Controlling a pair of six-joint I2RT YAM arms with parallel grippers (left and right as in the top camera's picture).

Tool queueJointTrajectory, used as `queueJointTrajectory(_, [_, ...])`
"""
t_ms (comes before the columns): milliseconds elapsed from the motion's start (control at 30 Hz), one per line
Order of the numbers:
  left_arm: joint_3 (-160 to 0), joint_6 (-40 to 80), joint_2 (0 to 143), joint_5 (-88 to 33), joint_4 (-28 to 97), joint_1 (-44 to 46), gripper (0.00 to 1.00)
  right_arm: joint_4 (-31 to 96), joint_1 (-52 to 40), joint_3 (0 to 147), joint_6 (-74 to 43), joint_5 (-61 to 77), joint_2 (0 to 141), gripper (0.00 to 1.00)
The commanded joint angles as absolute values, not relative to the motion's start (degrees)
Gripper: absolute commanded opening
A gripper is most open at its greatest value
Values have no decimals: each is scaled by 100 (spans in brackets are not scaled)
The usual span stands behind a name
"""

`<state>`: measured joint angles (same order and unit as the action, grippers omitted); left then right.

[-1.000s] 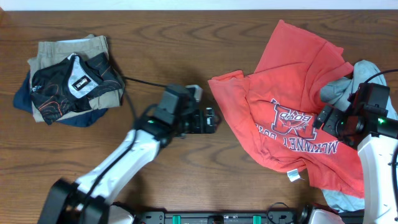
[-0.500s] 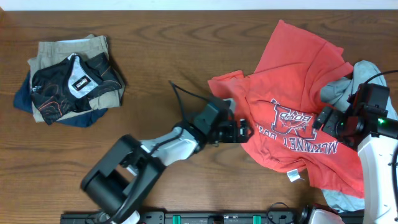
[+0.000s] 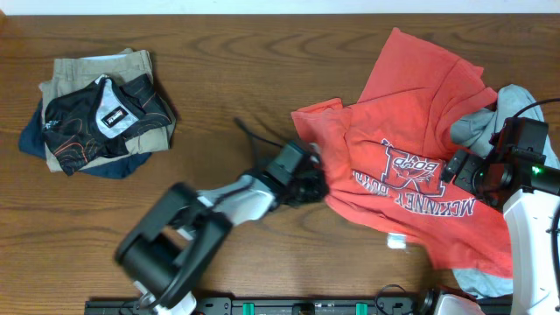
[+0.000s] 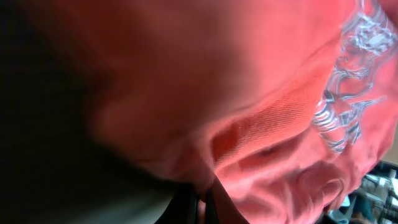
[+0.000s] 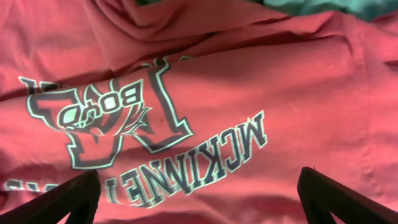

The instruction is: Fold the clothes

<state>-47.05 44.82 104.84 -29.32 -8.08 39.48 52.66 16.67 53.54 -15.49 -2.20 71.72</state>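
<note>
The coral-red T-shirt (image 3: pixel 411 96) lies crumpled on the right part of the desk (image 3: pixel 219 52), lettering upward, partly over a grey-teal garment (image 3: pixel 473 129). The step in hand seems to be the spreading before any fold. The left gripper (image 3: pixel 317 185) is placed at the shirt's left edge; it is closed on cloth. The right gripper (image 5: pixel 199 190) is held wide apart above the lettering. Next, the soft, wrinkled cotton probably must be pulled flat.

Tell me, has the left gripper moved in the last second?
Yes. The left gripper went right, away from the folded pile, to the left edge of the red T-shirt.
</note>
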Motion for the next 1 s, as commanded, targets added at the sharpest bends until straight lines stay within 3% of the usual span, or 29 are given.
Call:
queueJointTrajectory(0, [-4676,3437,9334,-2818,-12,3190,6,5249,1697,5384,-1516,-414,7122,99])
queueJointTrajectory(167, [-4676,3002,7688,-1772,1031,1643,6,5253,1697,5384,-1516,-412,7203,99])
queueJointTrajectory(367, [-4676,3004,7022,-1448,849,49,8,5260,1697,5382,-1516,-403,7214,98])
queueJointTrajectory(400, [-4674,3002,7041,-1452,917,-95,22,5262,1697,5382,-1516,-381,7214,98])
queueJointTrajectory(500, [-4674,3000,7168,-1450,1382,-224,81,5260,1697,5382,-1457,-134,7214,96])
queueJointTrajectory(533, [-4674,3002,7218,-1452,1586,-222,93,5258,1697,5382,-1356,-21,7218,95])
queueJointTrajectory(600, [-4674,3004,7323,-1468,2112,-178,100,5251,1688,5382,-1142,255,7231,93])
queueJointTrajectory(800, [-4674,3011,7671,-2248,3441,148,98,5192,1584,5382,-906,854,7347,82])
queueJointTrajectory(967, [-4578,3028,8034,-2403,3833,696,98,5116,1490,5380,-888,1203,7614,53])
